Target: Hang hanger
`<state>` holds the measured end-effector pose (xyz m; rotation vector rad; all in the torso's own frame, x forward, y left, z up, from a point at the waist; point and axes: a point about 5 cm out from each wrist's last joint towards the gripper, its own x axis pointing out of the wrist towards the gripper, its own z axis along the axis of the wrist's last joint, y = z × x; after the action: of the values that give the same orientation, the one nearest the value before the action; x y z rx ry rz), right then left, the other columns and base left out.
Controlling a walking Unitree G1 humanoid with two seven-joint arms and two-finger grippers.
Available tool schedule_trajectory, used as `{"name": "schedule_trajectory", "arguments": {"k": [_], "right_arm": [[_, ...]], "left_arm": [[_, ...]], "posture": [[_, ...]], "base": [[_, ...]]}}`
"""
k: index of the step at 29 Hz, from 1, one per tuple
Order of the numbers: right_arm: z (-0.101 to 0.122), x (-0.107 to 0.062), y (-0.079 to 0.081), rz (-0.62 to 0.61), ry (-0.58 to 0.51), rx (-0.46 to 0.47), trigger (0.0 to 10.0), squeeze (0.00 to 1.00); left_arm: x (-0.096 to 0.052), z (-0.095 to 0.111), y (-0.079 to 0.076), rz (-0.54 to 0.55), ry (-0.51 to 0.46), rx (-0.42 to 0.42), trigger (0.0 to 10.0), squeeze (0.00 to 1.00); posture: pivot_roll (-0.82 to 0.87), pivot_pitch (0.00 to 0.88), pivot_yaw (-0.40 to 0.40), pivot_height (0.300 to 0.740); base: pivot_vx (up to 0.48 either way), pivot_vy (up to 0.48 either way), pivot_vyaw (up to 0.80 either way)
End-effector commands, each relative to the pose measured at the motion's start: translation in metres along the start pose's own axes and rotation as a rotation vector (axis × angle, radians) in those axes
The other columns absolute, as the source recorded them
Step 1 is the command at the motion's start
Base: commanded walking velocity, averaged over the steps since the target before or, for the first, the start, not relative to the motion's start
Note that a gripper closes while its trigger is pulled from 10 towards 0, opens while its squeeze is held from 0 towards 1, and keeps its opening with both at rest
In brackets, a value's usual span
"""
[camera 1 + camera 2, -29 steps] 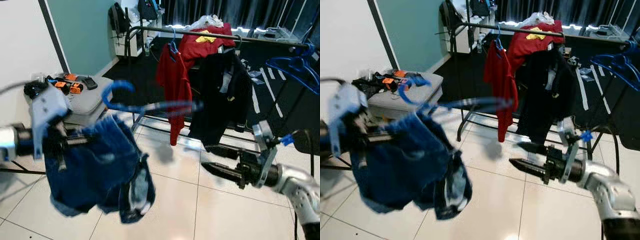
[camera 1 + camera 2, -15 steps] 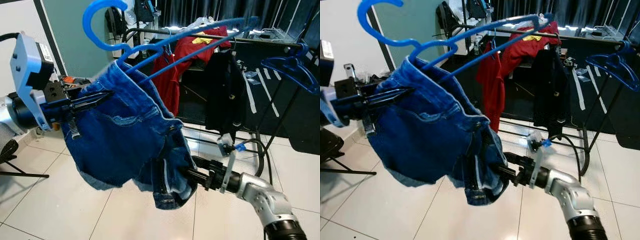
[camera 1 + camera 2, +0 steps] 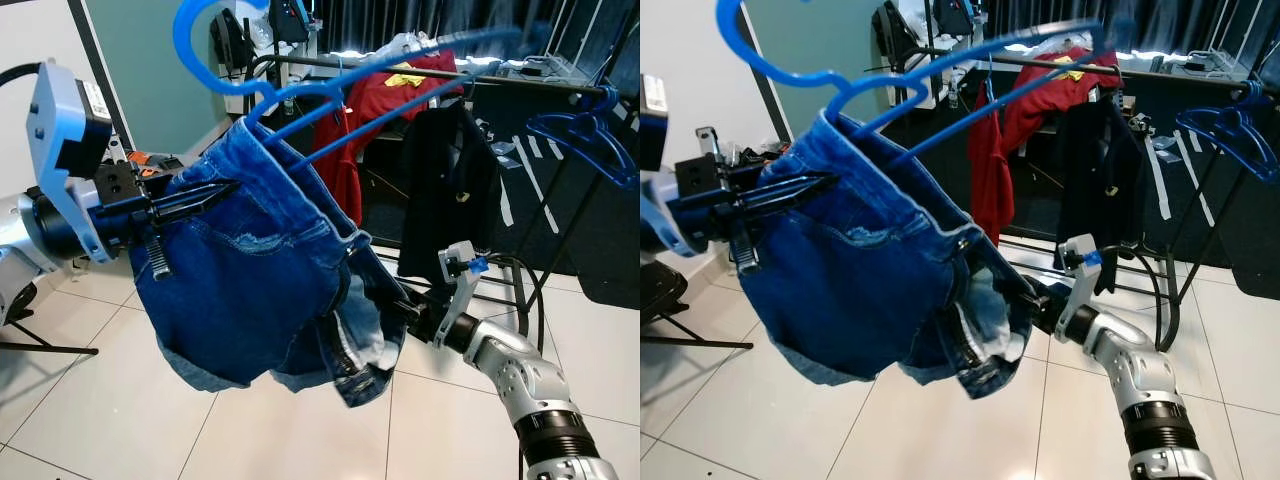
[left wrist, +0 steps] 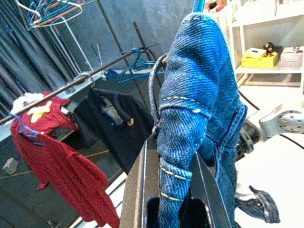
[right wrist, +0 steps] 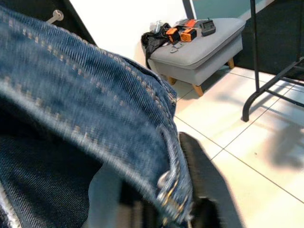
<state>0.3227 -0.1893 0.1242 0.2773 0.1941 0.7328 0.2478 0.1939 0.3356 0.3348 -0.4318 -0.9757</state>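
A blue plastic hanger (image 3: 330, 90) carries a pair of blue denim shorts (image 3: 250, 290), held high in front of me. My left gripper (image 3: 200, 200) is shut on the shorts' waistband, and the denim sits pinched between its fingers (image 4: 202, 190). My right gripper (image 3: 405, 312) reaches into the shorts' lower right side, where the fabric covers its fingertips. In the right wrist view the denim waistband (image 5: 161, 142) lies between the black fingers (image 5: 204, 180). The clothes rail (image 3: 520, 78) stands behind, beyond the hanger's hook (image 3: 195, 40).
A red shirt (image 3: 345, 160) and a black garment (image 3: 445, 190) hang on the rail. Bare blue hangers (image 3: 585, 135) hang at the right. A grey ottoman (image 5: 209, 45) with orange and black items stands at the left by the wall. White tiled floor (image 3: 460, 420) lies below.
The left arm lifted the hanger and shorts from low to high a second ago. Since then the right gripper has moved into the shorts, drawing their lower edge to the right.
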Motion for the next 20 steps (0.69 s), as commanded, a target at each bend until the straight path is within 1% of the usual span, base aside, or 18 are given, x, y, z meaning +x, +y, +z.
{"name": "schedule_trajectory", "arguments": {"k": [1, 6, 7, 8, 9, 10, 11, 12, 14, 15, 16, 17, 19, 20], "right_arm": [[-0.003, 0.0, -0.003, -0.029, 0.018, -0.005, 0.0, 0.0], [-0.004, 0.0, -0.003, -0.034, 0.019, -0.003, 0.0, 0.0], [-0.001, 0.0, -0.003, -0.024, 0.008, 0.025, 0.0, 0.0], [-0.001, 0.0, -0.003, -0.024, 0.008, 0.025, 0.0, 0.0], [0.006, -0.002, -0.003, -0.003, -0.011, 0.08, 0.0, 0.0], [0.006, -0.002, -0.003, -0.003, -0.011, 0.08, 0.0, 0.0], [0.018, -0.002, -0.003, 0.016, -0.054, 0.161, 0.0, 0.0], [0.03, -0.004, -0.005, 0.029, -0.094, 0.23, 0.0, 0.0], [0.03, -0.004, -0.005, 0.029, -0.094, 0.23, 0.0, 0.0], [0.038, -0.005, -0.006, 0.036, -0.118, 0.269, 0.0, 0.0], [0.049, -0.005, -0.01, 0.015, -0.164, 0.323, 0.0, 0.0], [0.049, -0.005, -0.01, 0.015, -0.164, 0.323, 0.0, 0.0], [0.062, -0.004, -0.018, -0.04, -0.233, 0.393, 0.0, 0.0], [0.062, -0.004, -0.018, -0.04, -0.233, 0.393, 0.0, 0.0]], "left_arm": [[0.001, 0.014, 0.0, 0.005, -0.068, 0.023, 0.0, 0.0], [0.002, 0.016, -0.001, 0.004, -0.074, 0.022, 0.0, 0.0], [0.001, 0.013, -0.001, 0.0, -0.051, 0.031, 0.0, 0.0], [0.001, 0.013, -0.001, 0.0, -0.051, 0.031, 0.0, 0.0], [-0.005, -0.001, -0.003, -0.017, 0.029, 0.056, 0.7, 0.0], [-0.005, -0.001, -0.003, -0.017, 0.029, 0.056, 0.7, 0.0], [-0.013, -0.019, -0.007, -0.046, 0.143, 0.092, 1.8, 0.0], [-0.021, -0.038, -0.013, -0.083, 0.271, 0.122, 3.5, 0.0], [-0.021, -0.038, -0.013, -0.083, 0.271, 0.122, 3.5, 0.0], [-0.027, -0.05, -0.017, -0.112, 0.351, 0.14, 3.5, 0.0], [-0.035, -0.065, -0.019, -0.111, 0.446, 0.141, 6.2, 0.0], [-0.035, -0.065, -0.019, -0.111, 0.446, 0.141, 6.2, 0.0], [-0.053, -0.09, -0.022, -0.099, 0.601, 0.142, 5.7, 0.0], [-0.053, -0.09, -0.022, -0.099, 0.601, 0.142, 5.7, 0.0]], "posture": [[-0.01, 0.005, 0.014, 0.74], [0.0, 0.005, 0.013, 0.74], [0.0, 0.004, 0.014, 0.74], [0.0, 0.004, 0.014, 0.74], [-0.01, 0.004, 0.017, 0.74], [-0.01, 0.004, 0.017, 0.74], [-0.01, 0.006, 0.021, 0.74], [-0.01, 0.007, 0.02, 0.74], [-0.01, 0.007, 0.02, 0.74], [-0.01, 0.007, 0.02, 0.74], [-0.01, 0.009, 0.02, 0.74], [-0.01, 0.009, 0.02, 0.74], [-0.01, 0.009, 0.014, 0.74], [-0.01, 0.009, 0.014, 0.74]], "base": [[0.0, 0.0, 0.0], [0.0, 0.0, 0.0], [0.0, 0.0, 0.0], [0.0, 0.0, 0.0], [0.0, 0.0, 0.0], [0.0, 0.0, 0.0], [0.0, 0.0, 0.0], [0.0, 0.0, 0.0], [0.0, 0.0, 0.0], [0.0, 0.0, 0.0], [0.0, 0.0, 0.0], [0.0, 0.0, 0.0], [0.0, 0.0, 0.0], [0.0, 0.0, 0.0]]}}
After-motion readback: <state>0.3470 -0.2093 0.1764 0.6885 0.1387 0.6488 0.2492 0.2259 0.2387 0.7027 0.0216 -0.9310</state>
